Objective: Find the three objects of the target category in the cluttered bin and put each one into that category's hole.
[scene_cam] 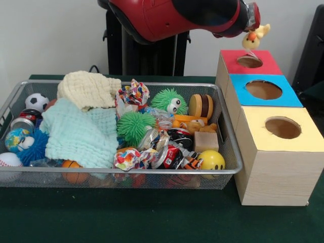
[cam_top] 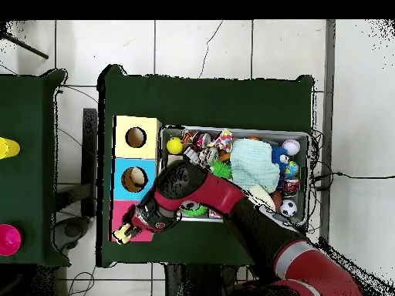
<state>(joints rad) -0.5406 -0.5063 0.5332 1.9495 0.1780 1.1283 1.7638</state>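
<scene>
My gripper [scene_cam: 251,35] hangs at the end of the red arm and is shut on the yellow duck [scene_cam: 254,36] with an orange beak. The duck hangs just above the round hole [scene_cam: 249,62] of the red-topped box [scene_cam: 268,65]. In the overhead view the gripper [cam_top: 128,230] and duck [cam_top: 123,234] are over the red box [cam_top: 117,219]. The silver wire-mesh bin [scene_cam: 121,83] lies left of the boxes, full of toys. A tan-brown teddy bear [scene_cam: 195,125] lies in its right part. In the overhead view the arm covers part of the bin [cam_top: 302,140].
A blue-topped box [scene_cam: 291,96] and a yellow-topped box [scene_cam: 309,134], each with a hole, stand in a row with the red one. The bin holds cream and mint cloths [scene_cam: 76,131], green spiky balls [scene_cam: 132,125], a wooden cube [scene_cam: 206,141], a yellow smiley ball [scene_cam: 212,160] and small sports balls.
</scene>
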